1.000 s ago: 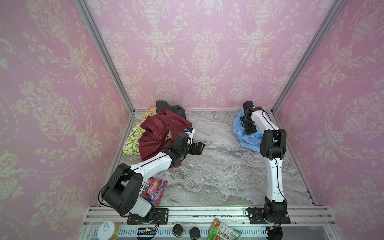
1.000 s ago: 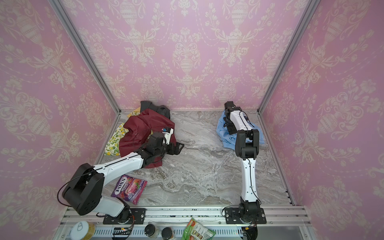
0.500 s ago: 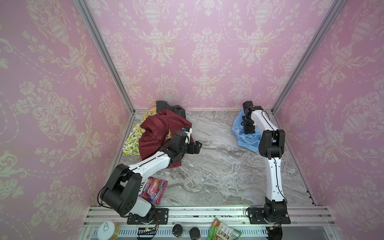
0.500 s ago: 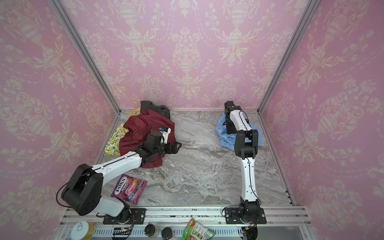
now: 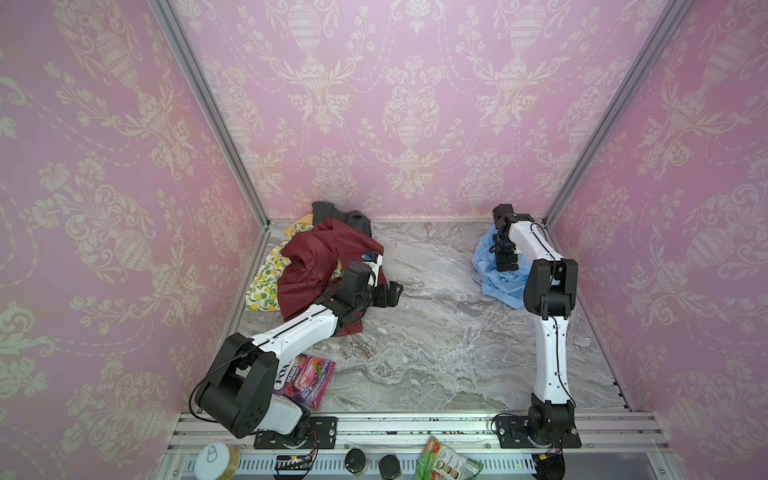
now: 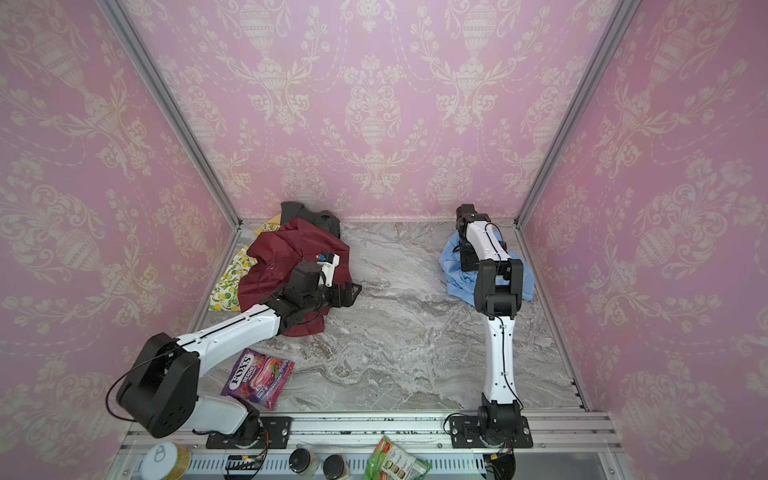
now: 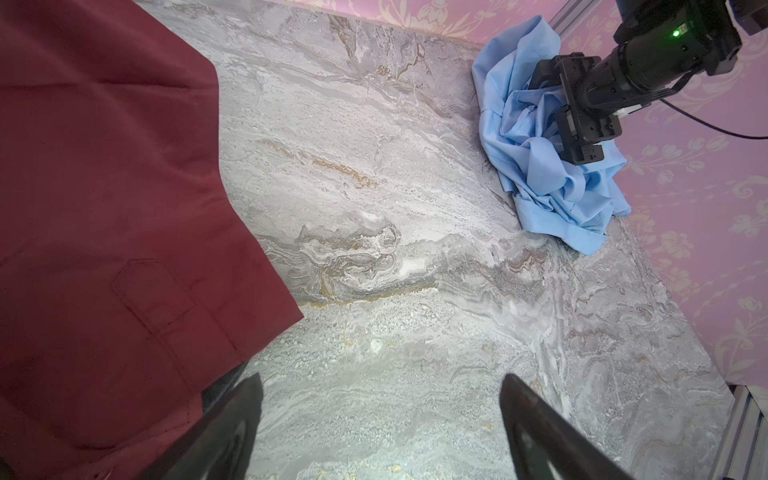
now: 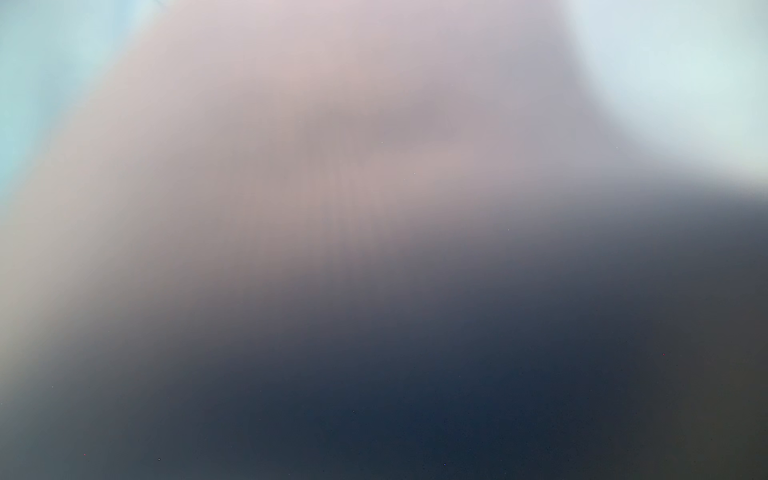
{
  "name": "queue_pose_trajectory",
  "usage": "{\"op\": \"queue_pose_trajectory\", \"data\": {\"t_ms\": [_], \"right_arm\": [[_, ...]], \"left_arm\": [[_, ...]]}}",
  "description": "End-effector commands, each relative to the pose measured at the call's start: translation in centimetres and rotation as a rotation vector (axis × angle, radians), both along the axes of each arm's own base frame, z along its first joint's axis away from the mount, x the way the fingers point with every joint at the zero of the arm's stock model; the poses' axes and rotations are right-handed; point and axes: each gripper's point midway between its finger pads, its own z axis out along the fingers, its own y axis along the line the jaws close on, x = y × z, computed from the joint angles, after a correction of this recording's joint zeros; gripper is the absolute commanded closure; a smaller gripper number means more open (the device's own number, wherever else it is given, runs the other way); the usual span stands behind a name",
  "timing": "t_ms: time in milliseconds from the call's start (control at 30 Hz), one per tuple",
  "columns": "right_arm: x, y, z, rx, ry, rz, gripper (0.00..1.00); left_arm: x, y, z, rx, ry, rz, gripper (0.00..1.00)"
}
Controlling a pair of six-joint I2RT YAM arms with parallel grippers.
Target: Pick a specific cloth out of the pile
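The cloth (image 5: 483, 261) (image 7: 536, 174) is a plain sky-blue garment of thin, smooth fabric. It is crumpled into a loose heap, with deep folds and a stitched hem along its edge. It lies on the grey marbled desk (image 5: 436, 332), well apart from the pile (image 5: 316, 257), with bare desk between the two.

The right hand (image 5: 506, 261) (image 7: 561, 116) is pressed down into the top of the cloth. Its jaws stand wide, with bunched fabric between and around them. The right wrist view is only a blur of pale blue and dark.

The left hand (image 5: 390, 293) (image 7: 380, 376) is just beside the pile, at the edge of the maroon shirt (image 7: 104, 187). It is spread wide over bare desk, holds nothing and points away from the pile toward the cloth. A lemon-print cloth (image 5: 266, 282) and a dark grey piece (image 5: 332, 211) show from under the shirt.
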Motion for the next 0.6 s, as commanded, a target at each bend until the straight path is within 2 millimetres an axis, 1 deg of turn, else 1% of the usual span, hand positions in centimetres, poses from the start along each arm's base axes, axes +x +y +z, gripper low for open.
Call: {"op": "queue_pose_trajectory", "data": {"t_ms": [0, 67, 133, 200, 300, 567], "right_arm": [[-0.5, -1.0, 2.1, -0.043, -0.015, 0.014, 0.00], [-0.5, -1.0, 3.2, -0.047, -0.040, 0.018, 0.00], [-0.3, -0.9, 4.1, -0.053, -0.077, 0.028, 0.00], [-0.2, -1.0, 5.3, -0.076, -0.114, 0.033, 0.00], [-0.6, -1.3, 7.6, -0.122, -0.145, 0.036, 0.00], [-1.8, -0.1, 11.0, -0.142, -0.168, 0.085, 0.00]], "left_arm": [[0.2, 0.4, 1.0, 0.014, -0.027, 0.003, 0.08], [0.3, 0.5, 1.5, 0.017, -0.036, 0.005, 0.07], [0.4, 0.6, 1.9, 0.020, -0.048, 0.012, 0.01], [0.5, 0.9, 2.3, 0.026, -0.059, 0.025, 0.01], [0.3, 1.4, 3.1, 0.037, -0.076, 0.042, 0.01], [-0.2, 3.1, 4.7, 0.109, -0.097, 0.078, 0.01]]}}
